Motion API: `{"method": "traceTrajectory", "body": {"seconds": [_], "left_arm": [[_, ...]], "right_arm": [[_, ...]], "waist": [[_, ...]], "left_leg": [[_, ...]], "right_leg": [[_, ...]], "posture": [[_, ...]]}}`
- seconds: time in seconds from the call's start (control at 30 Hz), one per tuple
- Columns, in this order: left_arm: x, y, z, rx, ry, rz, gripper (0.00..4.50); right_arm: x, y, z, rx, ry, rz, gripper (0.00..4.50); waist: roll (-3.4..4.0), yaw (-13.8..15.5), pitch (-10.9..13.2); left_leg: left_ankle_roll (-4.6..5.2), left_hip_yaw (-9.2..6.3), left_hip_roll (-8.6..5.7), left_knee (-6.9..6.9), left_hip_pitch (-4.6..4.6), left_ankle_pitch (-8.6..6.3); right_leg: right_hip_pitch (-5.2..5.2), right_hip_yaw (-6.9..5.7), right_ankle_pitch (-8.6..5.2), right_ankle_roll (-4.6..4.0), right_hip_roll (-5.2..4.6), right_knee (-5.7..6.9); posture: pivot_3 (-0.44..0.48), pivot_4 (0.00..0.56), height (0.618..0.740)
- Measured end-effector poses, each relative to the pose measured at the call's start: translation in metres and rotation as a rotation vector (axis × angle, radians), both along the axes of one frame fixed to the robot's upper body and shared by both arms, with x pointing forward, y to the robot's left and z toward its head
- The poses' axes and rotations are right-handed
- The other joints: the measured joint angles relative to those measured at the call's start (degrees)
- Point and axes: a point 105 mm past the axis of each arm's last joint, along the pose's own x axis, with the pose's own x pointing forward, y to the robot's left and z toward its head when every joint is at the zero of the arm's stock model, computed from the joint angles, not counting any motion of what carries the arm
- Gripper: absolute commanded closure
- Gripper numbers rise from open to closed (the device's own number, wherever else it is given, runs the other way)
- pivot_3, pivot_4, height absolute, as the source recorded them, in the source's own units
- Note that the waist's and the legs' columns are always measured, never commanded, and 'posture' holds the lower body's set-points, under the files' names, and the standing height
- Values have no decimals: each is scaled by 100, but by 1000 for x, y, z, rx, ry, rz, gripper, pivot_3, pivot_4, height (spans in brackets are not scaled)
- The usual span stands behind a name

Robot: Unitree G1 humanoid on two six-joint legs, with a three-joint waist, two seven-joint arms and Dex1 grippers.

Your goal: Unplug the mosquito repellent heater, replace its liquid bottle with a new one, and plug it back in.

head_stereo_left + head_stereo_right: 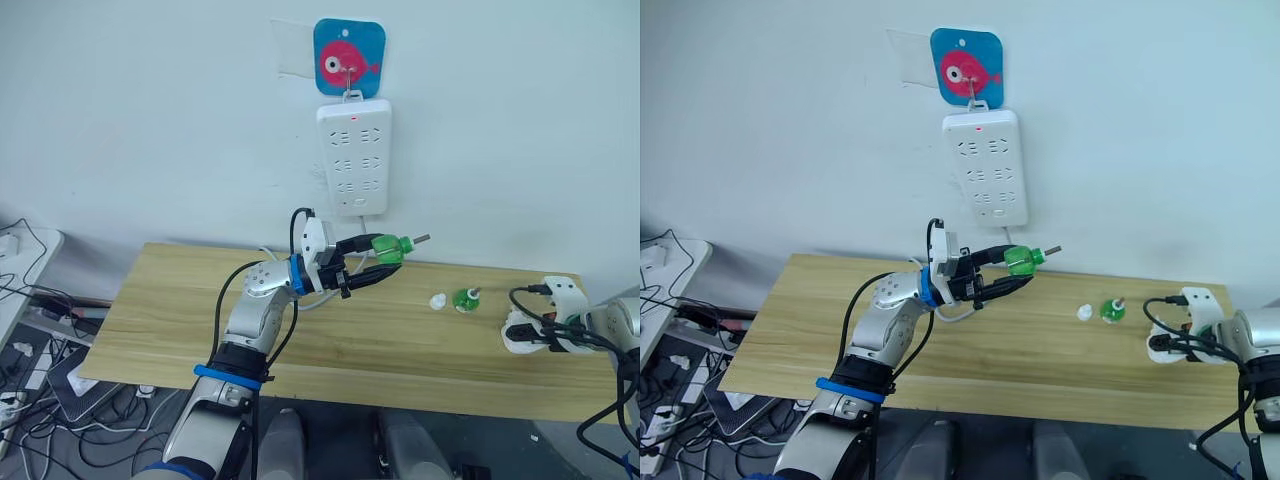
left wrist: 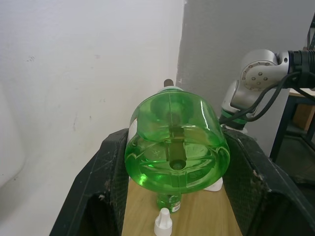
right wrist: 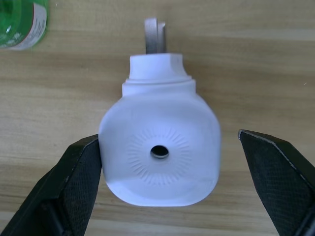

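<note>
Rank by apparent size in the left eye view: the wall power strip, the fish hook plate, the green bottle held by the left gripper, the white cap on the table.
1. Power strip
2. Fish hook plate
3. Held green bottle in the left gripper; it is nearer the camera than the wall items, so true size is unsure
4. White cap

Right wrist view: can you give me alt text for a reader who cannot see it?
A small white mosquito repellent heater lies on the wooden table between the right hand's two open black fingers, its round hole facing the camera and its metal prongs pointing away. A green bottle shows at one corner.
</note>
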Motion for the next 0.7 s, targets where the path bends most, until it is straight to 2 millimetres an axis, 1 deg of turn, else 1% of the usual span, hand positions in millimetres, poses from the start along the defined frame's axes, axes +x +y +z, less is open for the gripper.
{"method": "traceTrajectory", "body": {"seconds": [0.1, 0.13, 0.17, 0.2, 0.27, 0.3, 0.5, 0.57, 0.63, 0.7], "left_arm": [[0, 0, 0, 1, 2, 1, 2217], [0, 0, 0, 1, 2, 1, 2217], [0, 0, 0, 1, 2, 0, 2217], [0, 0, 0, 1, 2, 0, 2217], [0, 0, 0, 1, 4, 0, 2217], [0, 0, 0, 2, 4, 0, 2217], [0, 0, 0, 2, 3, -2, 2217], [0, 0, 0, 4, 2, -4, 2217], [0, 2, 0, 10, 1, -10, 2217], [-2, 4, -2, 20, 1, -24, 2217]], "right_arm": [[1, 2, -2, 3, 2, 9, 42], [0, 3, -3, 12, 5, 12, 310], [0, 4, -4, 15, 7, 15, 435], [0, 4, -4, 16, 9, 17, 679], [0, 4, -4, 18, 9, 21, 1366], [0, 2, -2, 12, 5, 19, 1578], [-1, 4, -2, 38, 7, 22, 1574], [-6, 1, 1, 45, 5, 28, 1574], [-13, -5, 11, 51, 1, 34, 1574], [-17, -4, 30, 104, -30, 51, 1574]], "waist": [[-1, 2, 0], [-1, 2, 1], [0, 2, 2], [0, 3, 2], [-1, 3, 4], [-5, 2, 6], [-3, 3, 10], [5, 6, 14], [17, 8, 24], [18, 9, 28]], "left_leg": [[0, -1, 0, 0, -1, 0], [0, -1, 0, 0, -1, 0], [0, 0, -1, 0, -1, 0], [0, 0, -1, 0, -1, 0], [0, -1, -1, 0, -1, 0], [0, -1, 0, 0, 1, 0], [0, -2, 0, -1, 0, 0], [0, -2, -2, -1, -3, 0], [0, -1, -4, -1, -4, -1], [1, -2, -3, -2, -5, -1]], "right_leg": [[0, -1, 0, 0, 0, 0], [0, -1, 0, 0, 0, -1], [0, 0, 0, 0, 0, -1], [0, 0, 0, 0, -1, -1], [0, -1, 0, 0, -1, -1], [2, -1, 0, 0, 0, -1], [1, -2, 0, 0, 0, -1], [1, -2, 0, 0, -1, -3], [0, -2, 0, 0, -3, -5], [0, -3, 0, 0, -3, -6]], "posture": [[34, 264, 740], [34, 264, 740], [33, 266, 740], [33, 266, 740], [33, 266, 740], [33, 266, 740], [25, 263, 740], [24, 263, 740], [19, 261, 740], [2, 260, 740]]}}
